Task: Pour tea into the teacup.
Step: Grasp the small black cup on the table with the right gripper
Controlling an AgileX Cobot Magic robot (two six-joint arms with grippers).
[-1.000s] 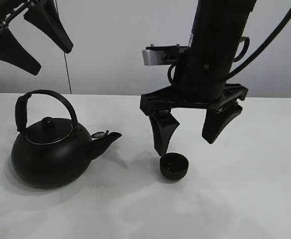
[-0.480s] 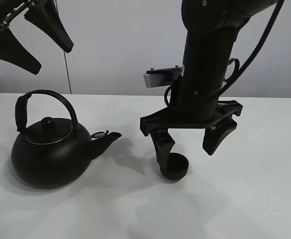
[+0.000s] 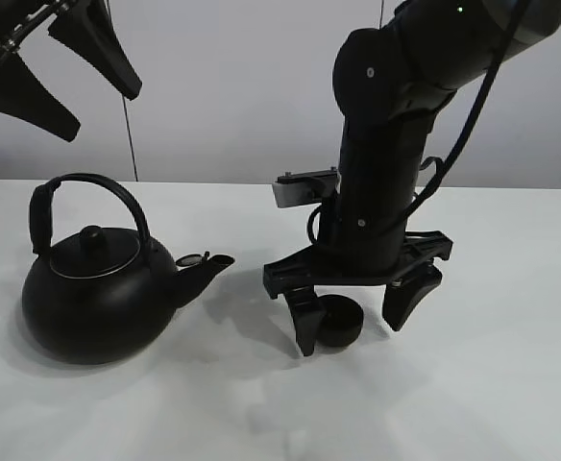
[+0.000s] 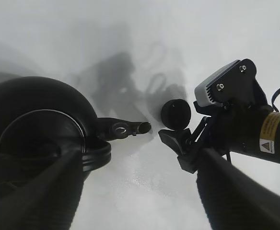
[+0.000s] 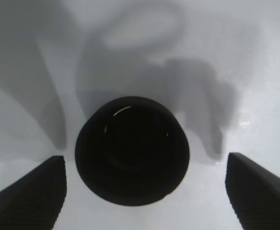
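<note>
Right claw (image 3: 351,333) spread wide, down at the counter (image 3: 473,384) — the teacup (image 3: 340,323) stands upright between its fingers; left claw (image 3: 103,115) also wide, high above the kettle (image 3: 93,298).

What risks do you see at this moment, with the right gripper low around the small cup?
1. The cup sits off-centre in the open right gripper, nearer one side. Closing may push or tip it before both sides meet it.
2. The gripper's tips look very close to the table. Going lower may scrape it.
</note>
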